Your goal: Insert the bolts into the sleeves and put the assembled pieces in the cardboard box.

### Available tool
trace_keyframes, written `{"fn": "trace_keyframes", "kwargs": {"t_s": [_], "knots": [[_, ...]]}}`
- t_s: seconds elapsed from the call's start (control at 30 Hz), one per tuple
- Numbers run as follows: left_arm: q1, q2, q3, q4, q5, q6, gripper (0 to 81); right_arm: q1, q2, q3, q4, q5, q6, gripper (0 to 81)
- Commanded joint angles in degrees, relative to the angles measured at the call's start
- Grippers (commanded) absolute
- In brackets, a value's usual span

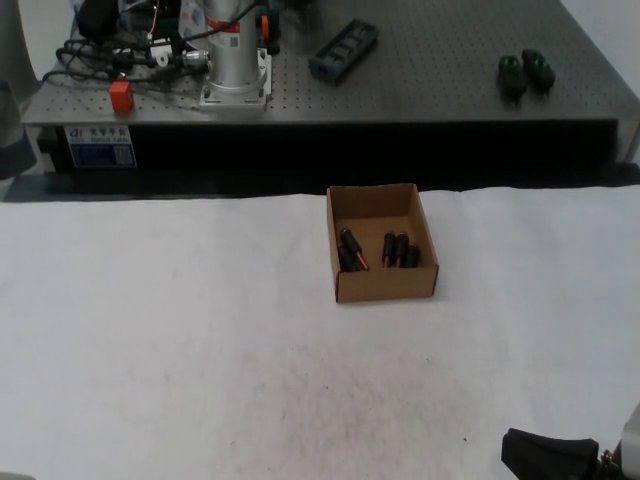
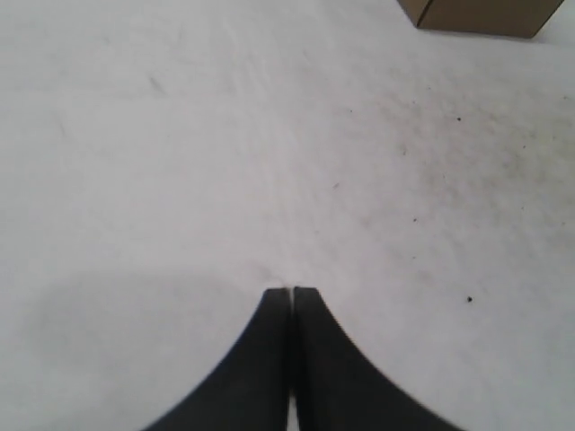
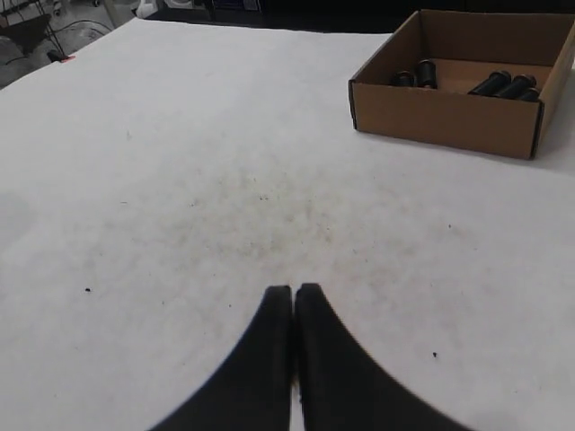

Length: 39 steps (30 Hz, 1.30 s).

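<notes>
The white-covered bench (image 1: 150,330) carries one open cardboard box (image 1: 385,283).

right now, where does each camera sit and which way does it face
High view: behind the arms, looking forward and down over the white sheet at the cardboard box; part of an arm shows nearest the camera.
Left wrist view: on the left arm, low over the sheet; left gripper shut, a box corner beyond.
Right wrist view: on the right arm, facing the box holding assembled pieces; right gripper shut.
All three share the box.
</notes>
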Motion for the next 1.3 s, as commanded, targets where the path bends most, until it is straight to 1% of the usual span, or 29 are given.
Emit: {"fn": "trace_keyframes", "kwargs": {"t_s": [0.0,0.23,1.27], "knots": [[-0.05,-2.33,-0.67,-0.49,-0.47,-0.40,0.7,-0.04,-0.53,-0.60,-0.01,-0.16,0.11,0.8],[-0.05,-3.97,-0.67,-0.49,-0.47,-0.40,0.7,-0.04,-0.49,-0.60,-0.01,-0.16,0.11,0.8],[-0.05,-3.97,-0.67,-0.62,-0.47,-0.40,0.7,-0.04,-0.49,-0.60,-0.01,-0.16,0.11,0.8]]}}
